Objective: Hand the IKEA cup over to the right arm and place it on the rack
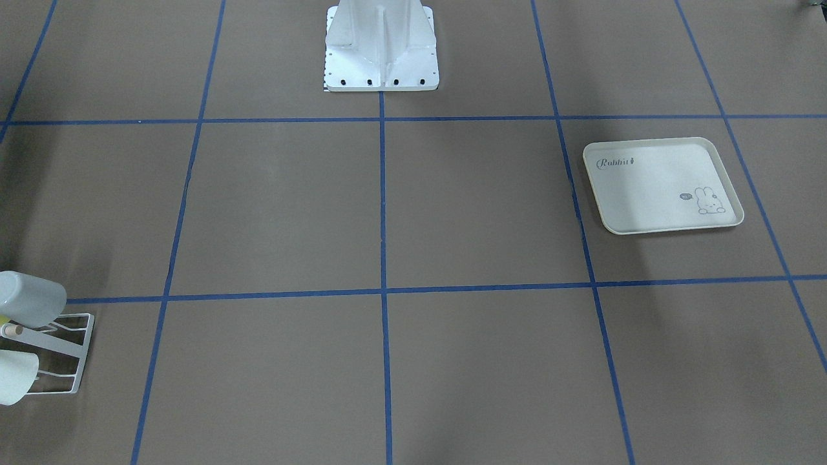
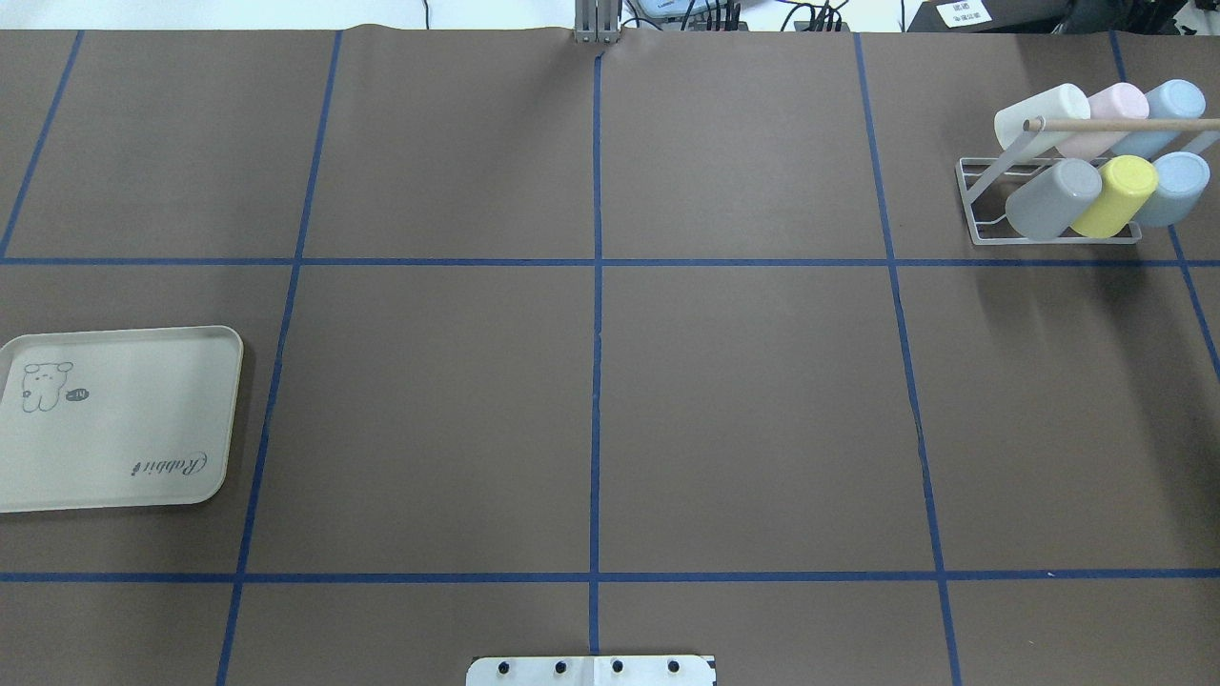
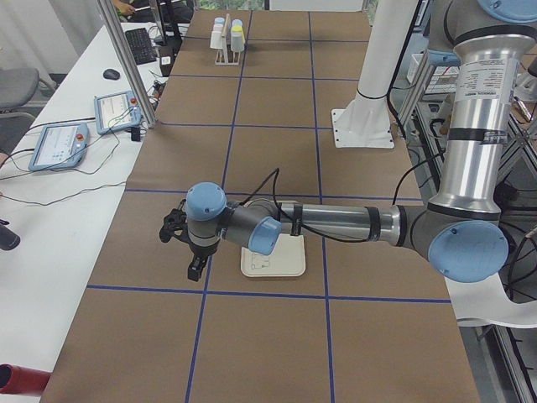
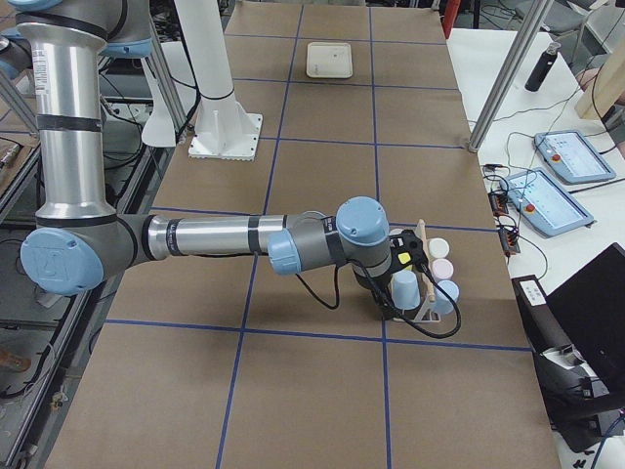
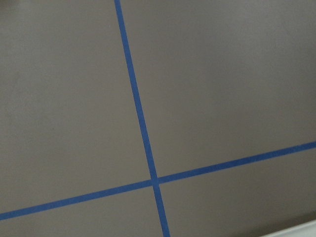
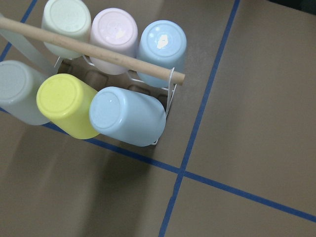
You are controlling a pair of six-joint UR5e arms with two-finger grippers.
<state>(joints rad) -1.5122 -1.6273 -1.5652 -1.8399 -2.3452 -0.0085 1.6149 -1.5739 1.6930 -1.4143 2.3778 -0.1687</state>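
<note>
Right gripper (image 4: pixel 410 252), wide open and empty, hangs just beside the rack (image 6: pixel 98 49) bearing 6 cups (image 6: pixel 127 116) at frame lower right, left gripper (image 3: pixel 180 235) well apart.

I see the rack (image 2: pixel 976 204) in the upper right of the overhead frame, standing on the bench (image 2: pixel 743 400). It is a small white wire frame with a light wooden dowel (image 2: pixel 1125 124) across its top. Six cups sit tilted on its prongs, bottoms up. The upper row has a cream cup (image 2: pixel 1044 110), a pink cup (image 2: pixel 1117 101) and a pale blue cup (image 2: pixel 1174 99). The lower row has a grey cup (image 2: pixel 1053 198), a yellow cup (image 2: pixel 1115 195) and a second pale blue cup (image 2: pixel 1174 187).
</note>
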